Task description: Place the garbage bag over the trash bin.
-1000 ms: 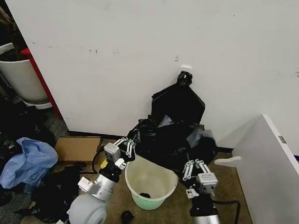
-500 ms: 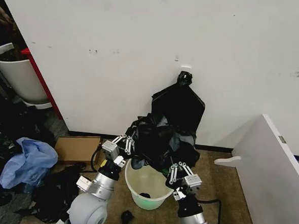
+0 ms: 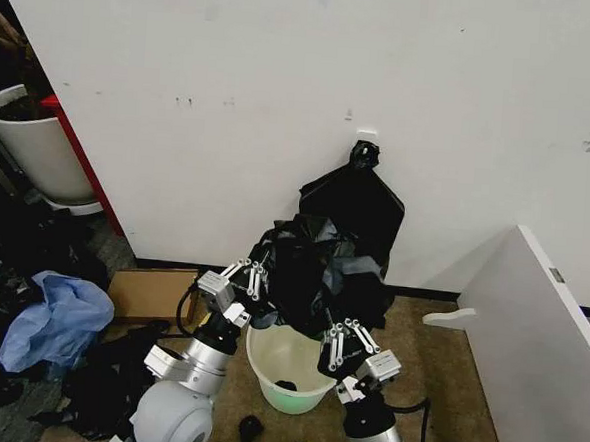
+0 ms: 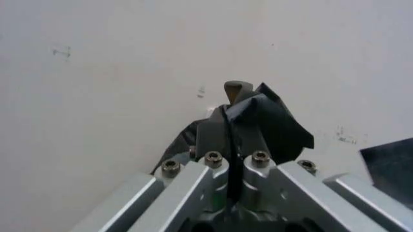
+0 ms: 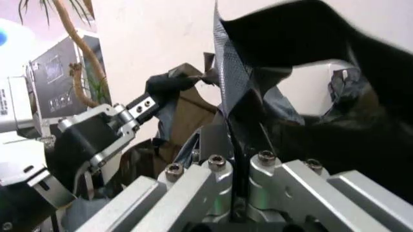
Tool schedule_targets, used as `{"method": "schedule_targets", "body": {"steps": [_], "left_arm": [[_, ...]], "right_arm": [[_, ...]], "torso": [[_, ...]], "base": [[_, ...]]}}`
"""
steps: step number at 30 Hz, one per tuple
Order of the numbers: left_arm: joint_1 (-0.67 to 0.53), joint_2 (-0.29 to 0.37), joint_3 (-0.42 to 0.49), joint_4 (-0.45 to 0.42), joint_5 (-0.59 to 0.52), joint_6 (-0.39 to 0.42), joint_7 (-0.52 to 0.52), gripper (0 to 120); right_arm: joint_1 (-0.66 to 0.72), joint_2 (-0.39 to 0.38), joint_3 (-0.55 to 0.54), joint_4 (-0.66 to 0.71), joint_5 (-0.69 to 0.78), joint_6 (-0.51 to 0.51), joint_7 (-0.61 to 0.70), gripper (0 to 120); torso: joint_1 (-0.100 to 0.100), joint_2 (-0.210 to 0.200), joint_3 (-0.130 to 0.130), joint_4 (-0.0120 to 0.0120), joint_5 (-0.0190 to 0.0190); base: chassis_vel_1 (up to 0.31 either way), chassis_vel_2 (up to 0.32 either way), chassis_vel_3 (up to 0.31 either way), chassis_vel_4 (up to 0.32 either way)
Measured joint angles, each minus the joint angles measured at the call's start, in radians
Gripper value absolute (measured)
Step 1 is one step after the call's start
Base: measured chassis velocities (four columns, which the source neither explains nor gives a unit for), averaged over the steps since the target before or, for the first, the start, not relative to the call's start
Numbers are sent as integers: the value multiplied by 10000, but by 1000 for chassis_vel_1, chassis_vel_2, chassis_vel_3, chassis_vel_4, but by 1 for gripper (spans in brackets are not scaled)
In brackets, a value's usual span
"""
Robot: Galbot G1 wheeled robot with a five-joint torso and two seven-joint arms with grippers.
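The garbage bag (image 3: 317, 274) is a crinkled glossy black mass held up above the back of the trash bin (image 3: 289, 359), a cream-white bucket with a pale green base. My left gripper (image 3: 251, 278) is shut on the bag's left edge, above the bin's left rim. My right gripper (image 3: 346, 338) is shut on the bag's lower right part, over the bin's right rim. In the left wrist view, black plastic (image 4: 248, 121) is pinched between the closed fingers. In the right wrist view, the bag (image 5: 303, 96) rises from the closed fingers, with my left gripper (image 5: 174, 82) farther off.
A smooth black knotted bag (image 3: 356, 200) hangs on the white wall behind. A white board (image 3: 538, 336) leans at the right. A cardboard box (image 3: 150, 290), blue cloth (image 3: 58, 322) and dark clutter lie at the left, near a tall white planter (image 3: 34, 145). Small dark bits lie inside the bin.
My right gripper moved left and toward the bin's right rim, drawing the bag in over the bin. The bag has bunched up higher between both grippers. My left gripper shifted slightly.
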Motion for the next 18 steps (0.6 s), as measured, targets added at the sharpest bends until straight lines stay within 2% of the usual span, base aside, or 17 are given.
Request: {"method": "schedule_targets", "body": {"steps": [4, 9, 18], "left_arm": [[82, -16, 1, 88, 45, -46, -7, 0], [73, -213, 280, 711, -290, -93, 19, 0], [141, -495, 526, 1613, -539, 48, 43, 0]], "right_arm": [[117, 68, 7, -165, -5, -7, 9, 0], [350, 106, 267, -494, -55, -77, 146, 0], [429, 0, 476, -1246, -498, -598, 1130, 0]], "torso": [[0, 0, 0, 0, 0], [0, 0, 0, -1, 0], [0, 0, 0, -1, 1]], "base": [[0, 0, 0, 0], [0, 0, 0, 0], [0, 0, 0, 0]]}}
